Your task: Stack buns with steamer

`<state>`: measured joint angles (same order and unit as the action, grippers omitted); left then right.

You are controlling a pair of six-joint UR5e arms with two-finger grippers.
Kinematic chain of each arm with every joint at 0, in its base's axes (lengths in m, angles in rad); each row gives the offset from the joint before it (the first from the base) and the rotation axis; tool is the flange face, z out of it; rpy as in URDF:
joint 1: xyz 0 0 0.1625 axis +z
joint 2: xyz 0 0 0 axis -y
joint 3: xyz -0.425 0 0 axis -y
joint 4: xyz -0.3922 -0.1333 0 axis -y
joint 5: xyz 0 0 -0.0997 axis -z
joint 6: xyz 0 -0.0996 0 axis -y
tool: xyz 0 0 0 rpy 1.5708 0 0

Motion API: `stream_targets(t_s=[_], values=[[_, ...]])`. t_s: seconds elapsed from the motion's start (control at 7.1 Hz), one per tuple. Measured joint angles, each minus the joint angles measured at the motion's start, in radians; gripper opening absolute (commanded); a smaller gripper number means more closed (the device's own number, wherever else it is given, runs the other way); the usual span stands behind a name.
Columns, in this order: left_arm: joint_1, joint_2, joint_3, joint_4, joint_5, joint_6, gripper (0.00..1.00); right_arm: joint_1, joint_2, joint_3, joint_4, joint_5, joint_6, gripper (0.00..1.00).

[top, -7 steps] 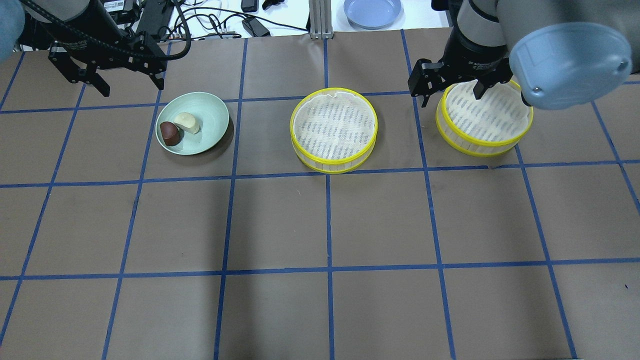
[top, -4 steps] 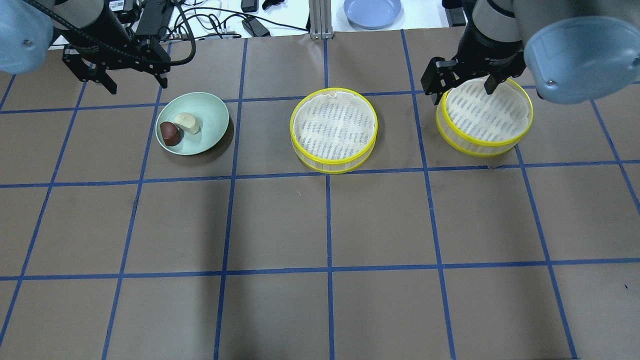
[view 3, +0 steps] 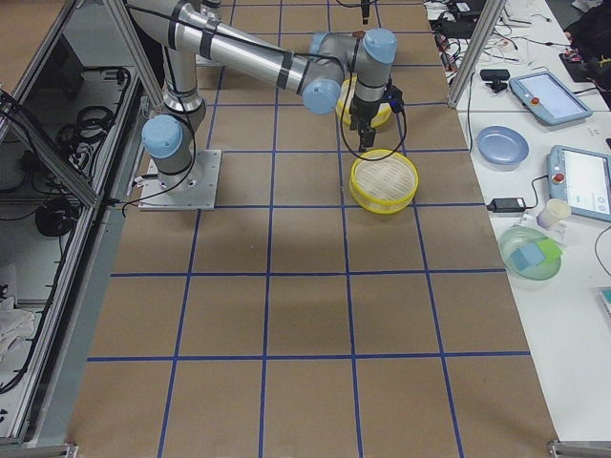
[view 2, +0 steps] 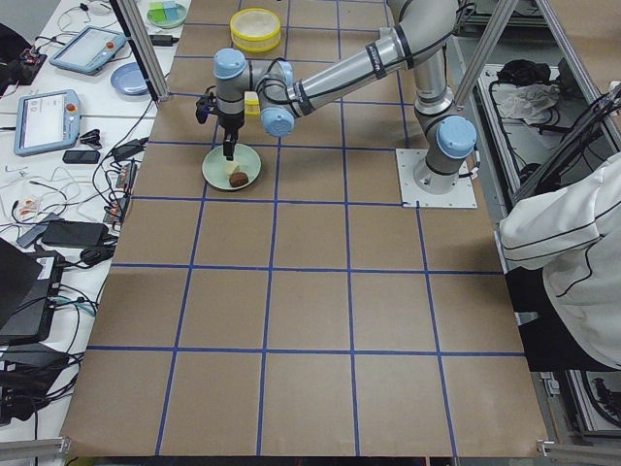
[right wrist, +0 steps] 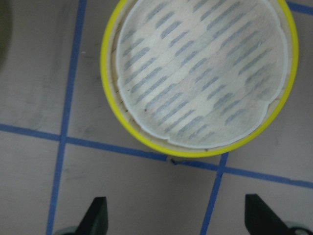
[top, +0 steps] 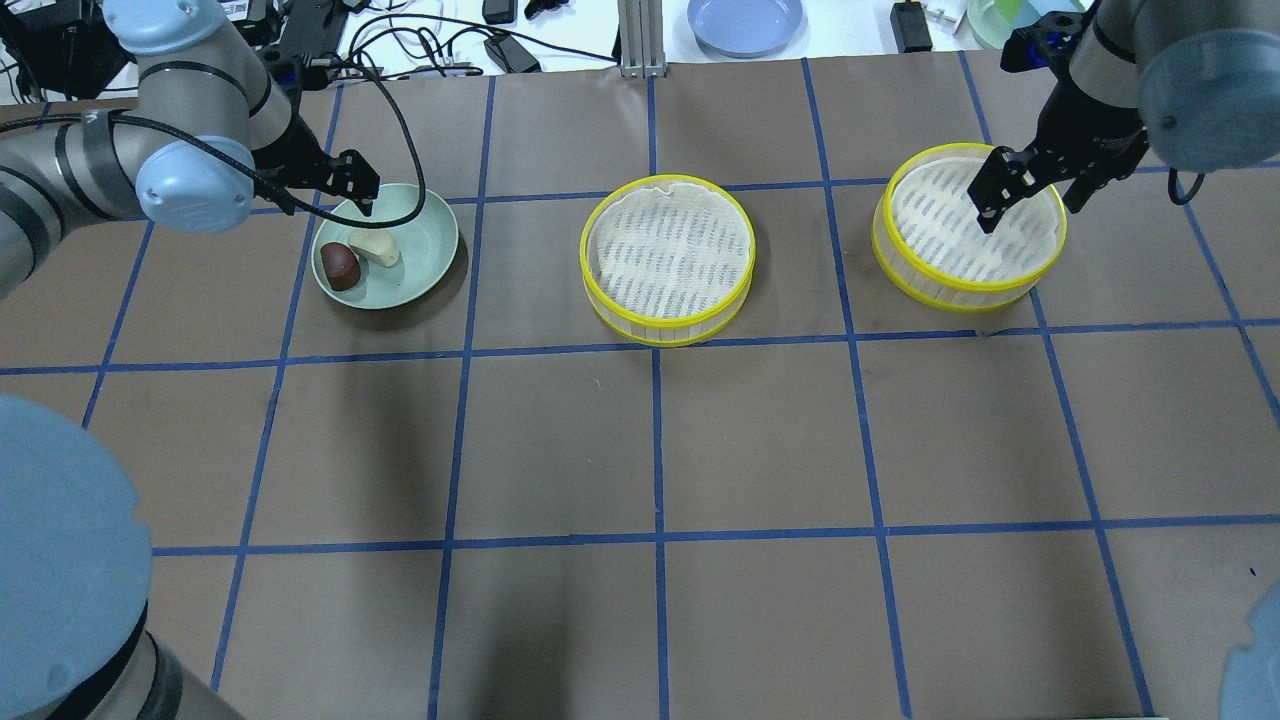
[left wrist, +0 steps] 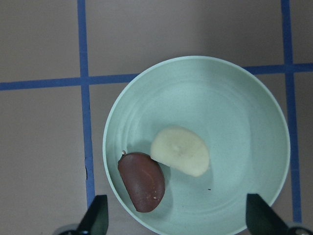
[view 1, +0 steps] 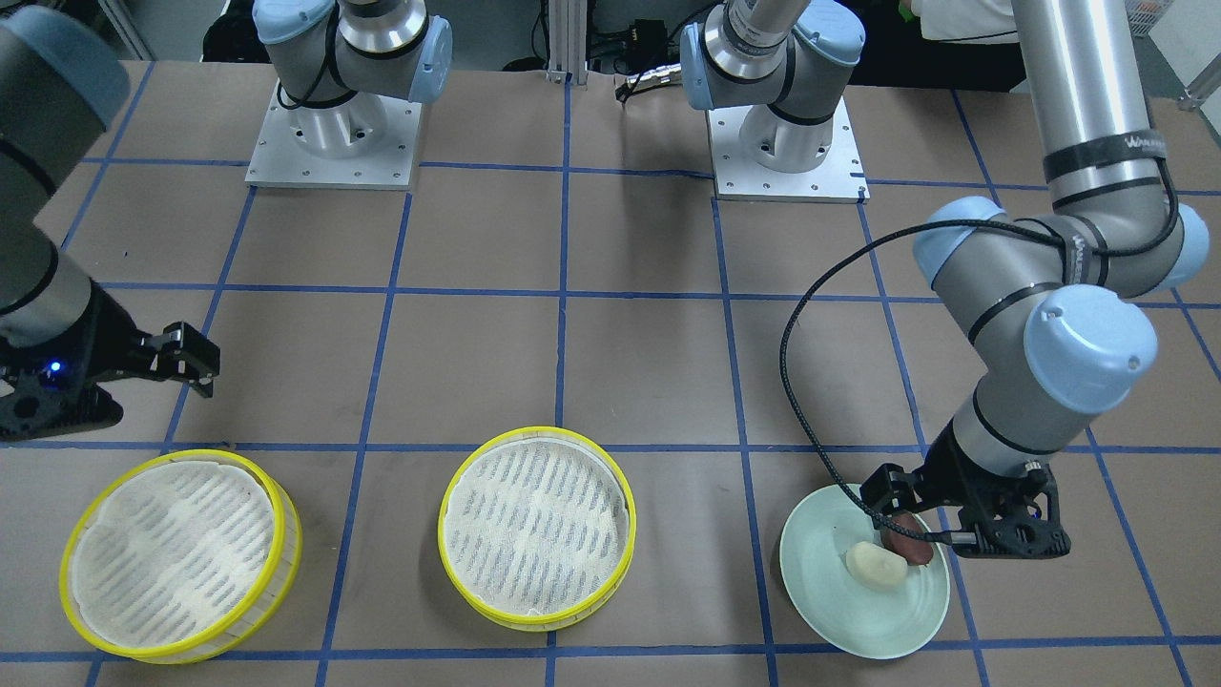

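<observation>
The cream-white bun [top: 377, 247] and the dark reddish-brown bun [top: 340, 267] lie side by side on the pale green plate [top: 425, 240] at the left. My left gripper [top: 338, 195] is open above the plate's far left rim. In its wrist view the cream bun [left wrist: 180, 157] and brown bun [left wrist: 142, 182] lie between the open fingertips [left wrist: 98, 215]. Two yellow-rimmed steamer trays with white liners hold nothing: one in the middle [top: 668, 260], one at the right [top: 968, 240]. My right gripper [top: 1030, 205] is open above the right tray [right wrist: 200, 73].
A blue plate [top: 745, 22] and cables [top: 420, 45] lie beyond the table's far edge, by a metal post [top: 635, 40]. Both arm bases [view 1: 334, 143] stand on the robot's side. Brown paper with a blue tape grid covers the table.
My left gripper has moved right to the plate's rim. My right gripper has moved right, from the right tray's left edge to over its liner. Both stay open.
</observation>
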<state>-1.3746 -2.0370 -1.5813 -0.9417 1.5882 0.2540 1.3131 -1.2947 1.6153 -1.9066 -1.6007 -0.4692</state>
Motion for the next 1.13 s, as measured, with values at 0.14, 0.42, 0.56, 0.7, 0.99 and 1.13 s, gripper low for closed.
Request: stream_targets(t_s=[0.14, 0.42, 0.56, 0.7, 0.99, 1.13], values=[[0.004, -0.037, -0.001, 0.033, -0.014, 0.019, 0.85, -0.039, 0.050, -0.004, -0.098, 0.000, -0.025, 1.00], [0.006, -0.088, 0.001, 0.077, -0.040, 0.028, 0.57, -0.137, 0.160, -0.028, -0.245, 0.011, -0.066, 1.00], [0.006, -0.107, 0.001, 0.091, -0.043, 0.030, 0.30, -0.160, 0.205, -0.035, -0.283, 0.013, -0.077, 1.00], [0.006, -0.124, 0.001, 0.099, -0.044, 0.029, 0.00, -0.168, 0.237, -0.038, -0.306, 0.014, -0.084, 1.00], [0.006, -0.137, 0.005, 0.101, -0.050, 0.027, 0.00, -0.171, 0.261, -0.038, -0.322, 0.018, -0.087, 0.98], [0.005, -0.134, 0.010, 0.099, -0.066, 0.021, 0.00, -0.172, 0.266, -0.038, -0.330, 0.046, -0.087, 0.88]])
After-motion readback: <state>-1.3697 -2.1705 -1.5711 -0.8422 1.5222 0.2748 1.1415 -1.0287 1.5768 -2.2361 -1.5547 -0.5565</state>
